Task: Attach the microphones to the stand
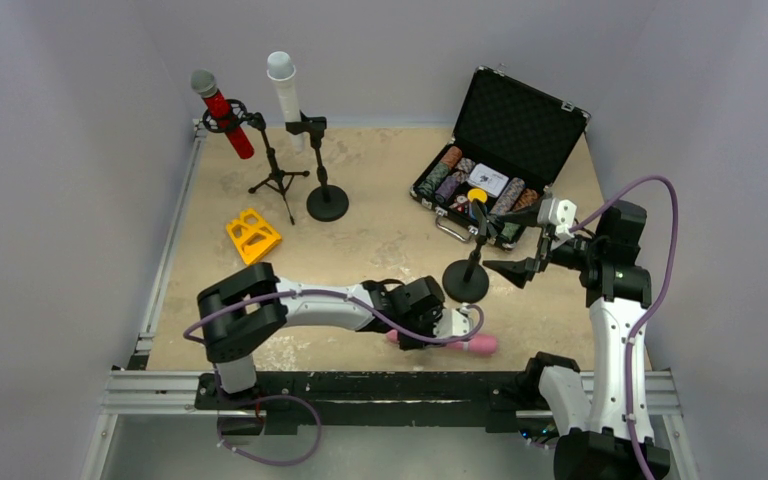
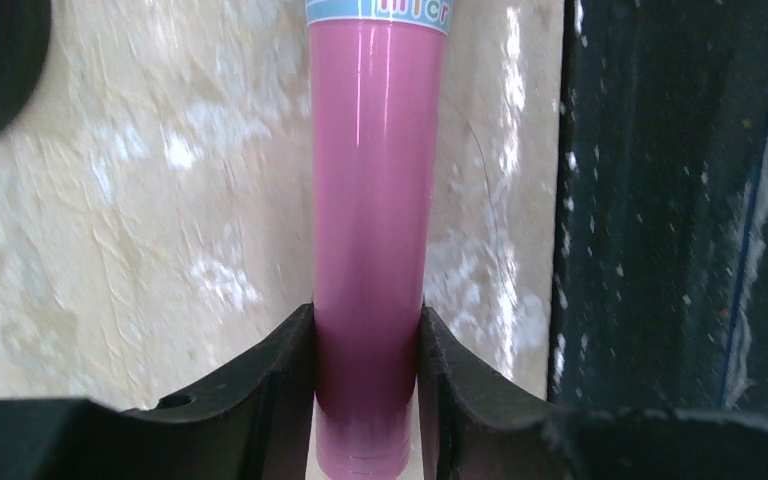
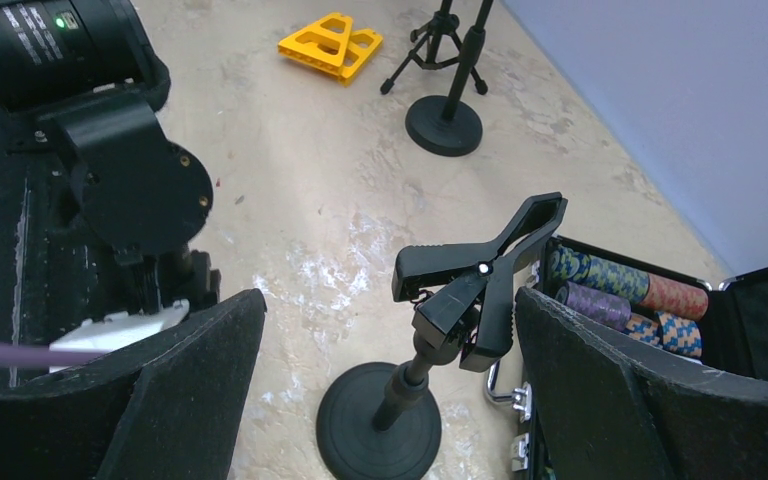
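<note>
Left claw: the left claw (image 2: 367,335) has a black finger (image 2: 280,370) pressed against each side of the plain pink stick microphone (image 2: 370,180), so it's got a grip on it (looks pretty snug from the wrist view).
Pink mic spot: lying flat on the beige surface (image 1: 380,230) near the front edge, right by the dark rail, head pointing towards the right arm.
Right claw: the right claw (image 1: 516,272) is spread as wide as it goes, nothing in it, hanging just beside the black clip stand with the round base (image 3: 430,360).
Clip: the black spring clip (image 3: 480,280) on top of that stand has no mic in it.
Red one: the glittery red microphone with the grey mesh head (image 1: 228,120) sits tilted in the black tripod stand (image 1: 275,170) at the back left.
White one: the plain white microphone (image 1: 285,90) stands upright in the second round-base stand (image 1: 325,190) next to it.
Other stuff: an open black case of poker chips (image 1: 520,120) at the back right, and a yellow plastic piece (image 1: 253,236) on the left.
</note>
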Controlling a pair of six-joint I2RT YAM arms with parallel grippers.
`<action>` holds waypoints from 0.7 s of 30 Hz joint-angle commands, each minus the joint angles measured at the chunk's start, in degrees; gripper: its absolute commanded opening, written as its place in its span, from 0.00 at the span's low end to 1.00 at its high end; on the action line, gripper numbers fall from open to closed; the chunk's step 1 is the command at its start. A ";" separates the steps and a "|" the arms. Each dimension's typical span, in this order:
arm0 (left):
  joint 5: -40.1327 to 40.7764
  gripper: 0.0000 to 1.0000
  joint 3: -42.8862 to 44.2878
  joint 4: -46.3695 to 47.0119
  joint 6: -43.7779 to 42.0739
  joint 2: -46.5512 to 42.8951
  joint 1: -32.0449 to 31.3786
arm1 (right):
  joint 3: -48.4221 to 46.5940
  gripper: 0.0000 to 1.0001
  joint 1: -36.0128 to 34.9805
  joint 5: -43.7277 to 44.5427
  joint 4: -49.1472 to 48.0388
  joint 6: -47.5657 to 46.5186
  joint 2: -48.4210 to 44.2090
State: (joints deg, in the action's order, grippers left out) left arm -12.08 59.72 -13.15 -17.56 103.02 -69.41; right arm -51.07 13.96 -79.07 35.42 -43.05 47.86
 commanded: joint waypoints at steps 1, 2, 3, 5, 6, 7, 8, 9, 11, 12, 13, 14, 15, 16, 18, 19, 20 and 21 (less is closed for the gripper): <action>0.77 0.00 -6.92 4.23 8.93 -10.55 0.35 | -0.86 0.99 0.47 -0.70 1.17 -1.69 -0.92; 0.43 0.00 -8.88 5.75 11.11 -13.27 0.59 | -1.11 0.99 0.49 -0.40 1.44 -1.96 -0.92; 0.18 0.00 -11.03 7.23 13.32 -16.25 0.84 | -1.25 0.99 0.46 -0.14 1.82 -2.24 -0.94; -0.15 0.00 -15.20 10.25 17.74 -21.97 1.66 | -1.75 0.99 0.70 0.52 2.59 -2.61 -0.92; -0.50 0.00 -17.23 11.78 20.28 -24.81 2.25 | -2.16 0.99 0.74 0.92 3.20 -3.04 -0.92; -0.57 0.00 -19.08 13.26 22.11 -27.56 2.75 | -2.61 0.99 0.80 1.26 3.81 -3.32 -1.01; -0.48 0.00 -20.83 15.14 23.61 -30.32 3.31 | -3.16 0.99 0.89 1.84 4.32 -3.53 -1.05; -0.13 0.00 -22.33 16.49 24.76 -32.85 3.91 | -4.13 0.99 0.96 2.91 4.73 -3.34 -1.09; 1.31 0.00 -24.92 18.43 26.40 -38.53 4.78 | -5.86 0.99 0.99 5.59 4.60 -0.31 -1.18; 2.13 0.00 -25.94 19.30 26.99 -40.67 5.11 | -6.80 0.99 0.96 7.47 3.34 2.80 -1.14; 2.89 0.00 -26.96 20.02 27.31 -42.81 5.58 | -7.82 0.99 0.94 9.18 2.01 5.54 -0.99; 3.60 0.00 -27.51 20.41 27.39 -44.67 5.86 | -9.21 0.99 0.94 10.73 2.04 7.36 -0.62; 4.47 0.00 -27.89 20.55 27.40 -46.46 6.05 | -10.64 0.99 0.94 12.30 2.87 8.74 -0.14; 5.34 0.00 -28.17 20.54 27.33 -48.15 6.24 | -12.26 0.99 0.92 13.86 4.16 9.57 0.57; 7.02 0.00 -28.63 20.11 27.00 -51.22 6.51 | -15.88 0.98 0.98 14.63 6.78 12.39 2.58; 7.83 0.00 -28.83 19.71 26.77 -52.58 6.60 | -18.12 0.97 0.89 14.39 8.58 13.94 3.77; 8.44 0.00 -29.13 19.31 26.41 -54.12 6.69 | -20.29 0.96 0.62 14.08 10.49 15.34 5.11; 9.13 0.00 -29.32 18.65 26.10 -55.59 6.73 | -22.75 0.94 -0.30 14.44 12.17 16.72 6.26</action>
State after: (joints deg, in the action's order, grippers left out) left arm -6.87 31.18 2.52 7.86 52.40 -63.24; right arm -65.63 14.63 -67.22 41.36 -34.41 50.41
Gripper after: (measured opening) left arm 0.406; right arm 0.968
